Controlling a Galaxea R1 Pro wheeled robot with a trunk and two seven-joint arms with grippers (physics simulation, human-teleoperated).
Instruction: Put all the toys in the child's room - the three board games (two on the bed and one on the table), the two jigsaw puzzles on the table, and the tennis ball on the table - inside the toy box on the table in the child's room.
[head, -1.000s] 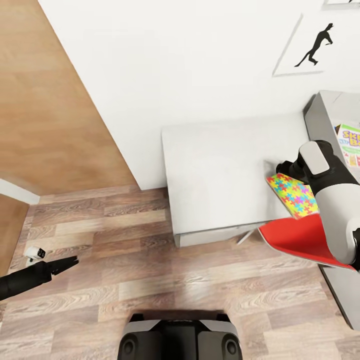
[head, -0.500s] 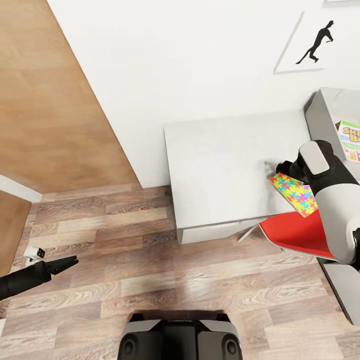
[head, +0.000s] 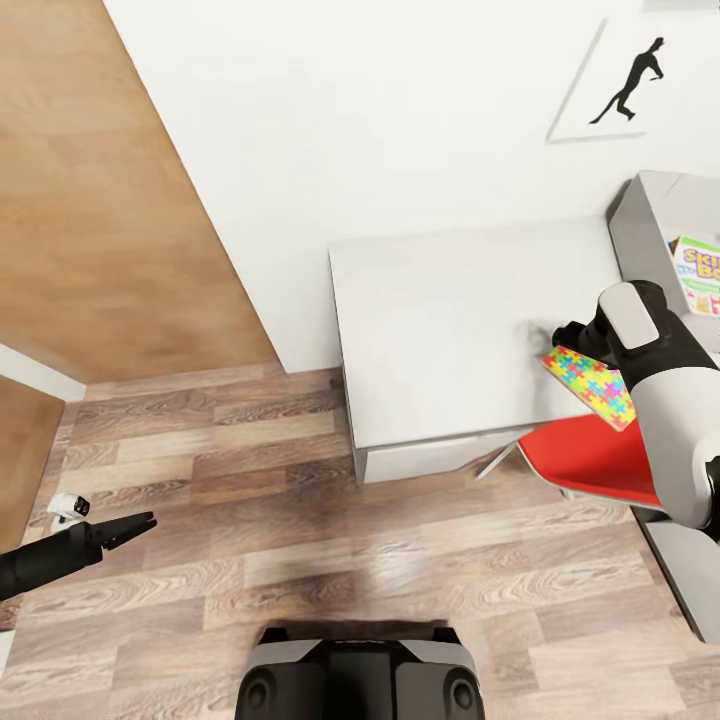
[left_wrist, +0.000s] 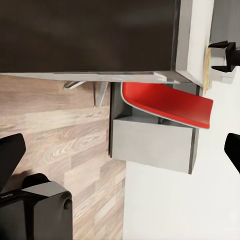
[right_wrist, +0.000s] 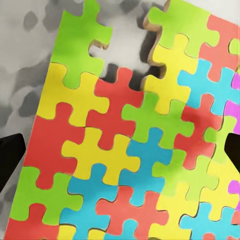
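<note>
- Head view: the flat square jigsaw puzzle of interlocking yellow, pink, blue and green pieces (head: 592, 384) lies at the near right corner of the long desk with the pale grey-white speckled top (head: 440, 330), overhanging that edge above the glossy red moulded chair seat (head: 590, 465). The right gripper (head: 562, 336) sits at the puzzle's far corner, right against it — whether its claw is closed on the edge cannot be told from here. To the right, the light grey shallow bin with flared sides (head: 640, 215) holds a white-green printed board game box (head: 700, 272). Far off to the left, the left gripper (head: 135, 524) hangs over the wood-plank floor (head: 300, 520), its dark fingers open, carrying nothing. A black dancer-silhouette picture (head: 630, 80) hangs on the white wall.
- Left wrist view: the camera looks across at the desk's dark side panel, the red seat and a grey cabinet block (left_wrist: 152, 145); that gripper's fingertips sit at the frame edges.
- Right wrist view: the puzzle's face lies close under the camera, some pieces missing near one edge, speckled top showing through. The dark fingertips (right_wrist: 11, 160) stand wide apart at either side, with no visible hold on it.
- Handling, as a judgement: thin, light, probably stiff as one sheet, hard to pinch flat — the overhanging edge looks the best place to grip.
</note>
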